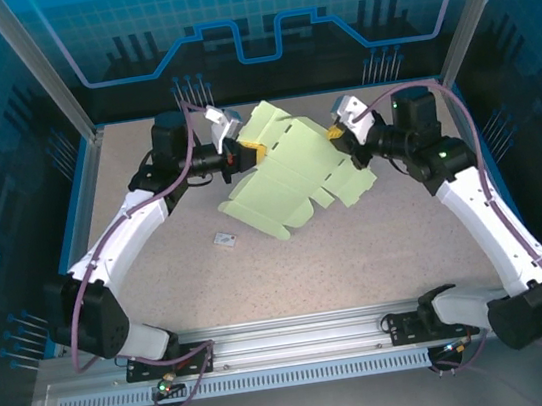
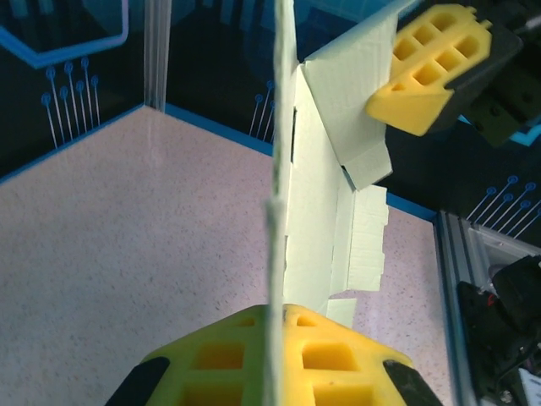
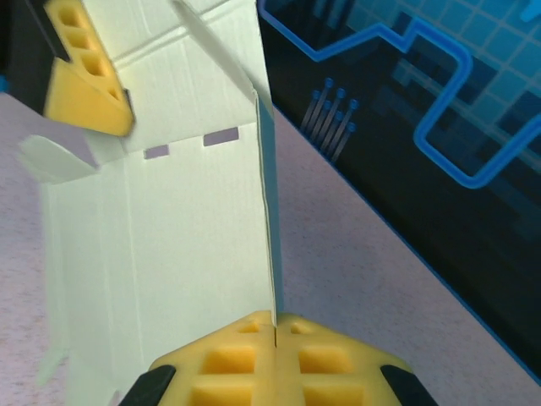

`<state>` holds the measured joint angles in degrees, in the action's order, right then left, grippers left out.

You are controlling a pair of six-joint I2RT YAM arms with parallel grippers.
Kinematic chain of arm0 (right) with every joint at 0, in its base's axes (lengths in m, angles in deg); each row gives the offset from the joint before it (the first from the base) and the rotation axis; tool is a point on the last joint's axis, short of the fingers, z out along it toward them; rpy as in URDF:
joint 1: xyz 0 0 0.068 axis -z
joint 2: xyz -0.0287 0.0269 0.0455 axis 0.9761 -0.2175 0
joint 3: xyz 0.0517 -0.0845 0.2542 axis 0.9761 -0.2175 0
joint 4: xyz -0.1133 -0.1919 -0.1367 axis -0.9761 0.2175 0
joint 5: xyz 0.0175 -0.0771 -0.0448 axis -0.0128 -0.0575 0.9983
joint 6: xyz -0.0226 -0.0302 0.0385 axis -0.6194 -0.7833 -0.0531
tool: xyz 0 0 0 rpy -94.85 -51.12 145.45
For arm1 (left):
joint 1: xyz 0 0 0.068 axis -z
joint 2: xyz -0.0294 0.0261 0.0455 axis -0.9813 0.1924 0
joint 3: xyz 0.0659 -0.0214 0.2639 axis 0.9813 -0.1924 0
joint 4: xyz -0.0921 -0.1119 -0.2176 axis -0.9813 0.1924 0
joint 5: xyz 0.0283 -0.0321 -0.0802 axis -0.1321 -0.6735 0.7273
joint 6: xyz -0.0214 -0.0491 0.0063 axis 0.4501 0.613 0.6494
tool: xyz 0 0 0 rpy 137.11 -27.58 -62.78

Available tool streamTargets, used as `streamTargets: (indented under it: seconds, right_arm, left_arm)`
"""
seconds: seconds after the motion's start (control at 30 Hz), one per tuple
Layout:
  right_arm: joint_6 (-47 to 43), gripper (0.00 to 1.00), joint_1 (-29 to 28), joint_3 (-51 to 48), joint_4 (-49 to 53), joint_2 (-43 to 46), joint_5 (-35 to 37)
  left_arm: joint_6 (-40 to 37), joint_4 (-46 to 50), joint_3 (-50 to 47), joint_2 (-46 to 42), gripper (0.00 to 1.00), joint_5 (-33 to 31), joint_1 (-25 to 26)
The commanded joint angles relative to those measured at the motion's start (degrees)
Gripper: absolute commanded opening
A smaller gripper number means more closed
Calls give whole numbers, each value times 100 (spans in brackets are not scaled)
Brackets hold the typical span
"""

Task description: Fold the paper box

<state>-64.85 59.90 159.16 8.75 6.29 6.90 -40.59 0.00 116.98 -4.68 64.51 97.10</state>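
Pinches on opposite edges made sense, you had left gripper (image 1: 242,154) and right gripper (image 1: 348,143) both clamped onto the paper box (image 1: 292,175), holding it up around mid-frame, probably so its flaps hung free.

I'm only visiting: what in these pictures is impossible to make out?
- Top view: the small white item on the table is too small to identify.
- Top view: the table under the green card sheet is hidden by it.
- Left wrist view: the left fingers are cut off by the bottom edge; the sheet is edge-on.
- Right wrist view: the right fingers are cut off below; the sheet runs past the top edge.
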Motion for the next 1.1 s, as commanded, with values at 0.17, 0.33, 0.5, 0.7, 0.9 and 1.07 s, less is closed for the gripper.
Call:
streamTargets:
  seconds: [0.17,0.33,0.5,0.7,0.9,1.07]
  right_arm:
    - [-220,0,-1167,-699,-821,189,2748]
    - [-371,0,-1495,-778,-734,2,3460]
    - [-250,0,-1499,-681,-379,-240,3386]
    - [72,0,-1271,-546,105,-497,2881]
    - [249,0,-994,-290,456,-557,2323]
    - [297,0,-812,21,855,-667,2008]
  left_arm:
    - [1611,191,2,-184,0,-559,173]
    - [2202,668,152,-64,0,-687,230]
    - [2649,1056,148,220,0,-768,232]
    - [2934,716,-236,400,0,-894,246]
    - [2817,345,-454,527,0,-1053,246]
    - [2570,-23,-628,681,3,-1241,246]
